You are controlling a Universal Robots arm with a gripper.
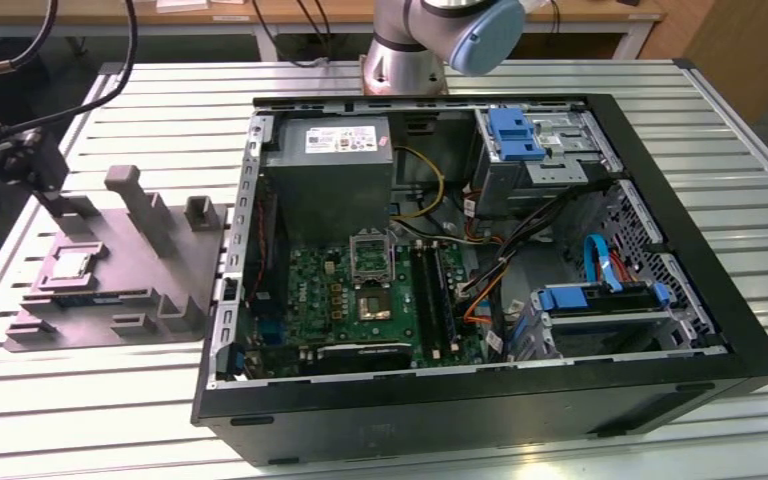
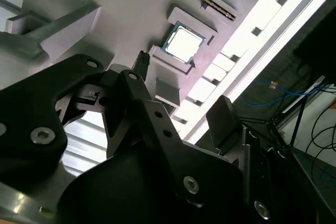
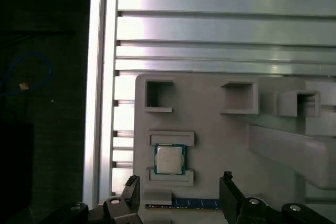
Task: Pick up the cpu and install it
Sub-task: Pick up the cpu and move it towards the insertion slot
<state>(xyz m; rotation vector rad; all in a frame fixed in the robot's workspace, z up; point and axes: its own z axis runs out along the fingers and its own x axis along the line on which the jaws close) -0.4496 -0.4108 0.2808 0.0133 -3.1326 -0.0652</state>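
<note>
Slatted aluminium table (image 1: 104, 410), wooden bench (image 1: 304, 10) beyond. Cpu (image 3: 169, 159) lies in a recess of the grey holder (image 3: 220, 145), on the exterior view's left of the opened computer case (image 1: 491, 410). Gripper (image 3: 179, 182) hovers near the cpu, fingers spread, empty.

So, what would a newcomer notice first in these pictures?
The open black computer case dominates the middle of the exterior view, its green board exposed. On the exterior view's left, a grey holder carries the cpu, and in the first wrist view the open gripper hangs above it.
</note>
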